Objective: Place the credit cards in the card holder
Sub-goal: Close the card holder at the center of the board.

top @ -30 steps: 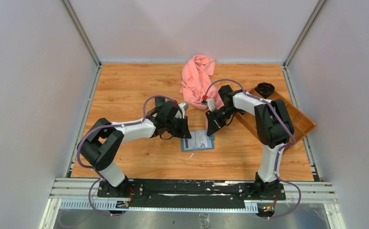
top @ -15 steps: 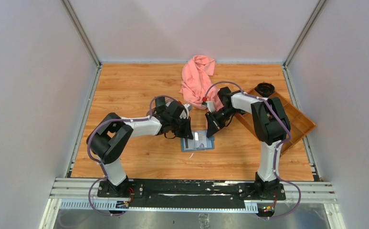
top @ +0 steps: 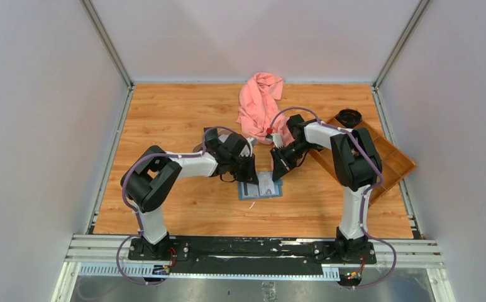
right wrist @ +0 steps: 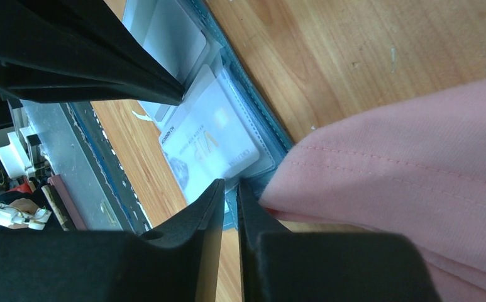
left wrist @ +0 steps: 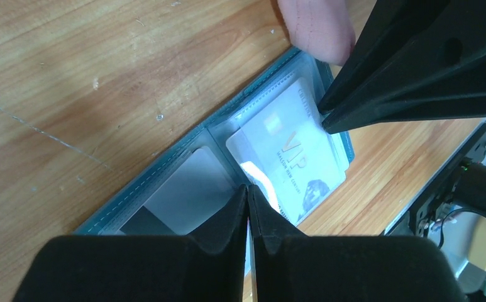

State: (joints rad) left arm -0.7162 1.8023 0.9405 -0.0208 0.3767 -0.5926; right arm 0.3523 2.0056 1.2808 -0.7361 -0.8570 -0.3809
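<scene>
From above: card holder (top: 260, 190) lying open near the middle of the surface (top: 177, 113), on the near side of a pink cloth (top: 259, 104). Left end effector (top: 248, 176) down on its left half, right end effector (top: 279, 168) at its far right corner. Wooden tray (top: 397, 160) at the right edge, with a small black thing (top: 348, 117) in its far corner and the rest partly hidden by the arm.

From the left wrist: own fingers pressed almost together, tips down by the fold of the holder, nothing seen between them. Pale VIP card (left wrist: 290, 157) lying partway in the clear pocket on one side, one end sticking out. Grey card (left wrist: 187, 189) tucked in the pocket on the other side. Tip of the right end effector touching the middle of an edge of the VIP card.

From the right wrist: only a thin gap between the fingers, tips at the holder's edge beside the cloth. Cannot tell if pinching anything.

Probably thin, stiff, light and slick cards: hard to lift when flat, best nudged or pinched by an edge. Soft, light holder, likely to slide, so best held down on one half.
</scene>
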